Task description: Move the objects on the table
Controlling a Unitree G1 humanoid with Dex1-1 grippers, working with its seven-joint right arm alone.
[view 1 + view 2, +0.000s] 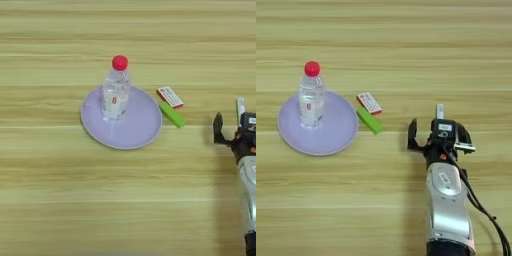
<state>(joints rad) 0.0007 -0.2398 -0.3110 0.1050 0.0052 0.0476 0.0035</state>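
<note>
The bottle [116,90] stands upright on the lavender plate [135,132], a little toward the plate's ten o'clock side, its red cap up and its long axis vertical, so that part of the job looks done or at least settled. The green block [173,114] lies flat on the table [60,200] just off the plate's three o'clock rim, seemingly touching or nearly touching it; its long axis runs from about ten o'clock to four o'clock. Right beside the block, on its twelve o'clock side, rests a small red-and-white card [170,97], lying along much the same diagonal. The right claw [428,134] sits well off toward three o'clock from the block, with bare wood between them. One black finger [412,135] sticks out on its nine o'clock side, while a slim silvery stick, likely the pen [440,111], rises from the claw toward twelve o'clock, its long axis running almost straight from six to twelve. The claw is clamped on nothing, and the fingers are spread wide. Judging by the layout, the block is not yet dealt with and the pen is not in hand; where either belongs the task does not say.
</note>
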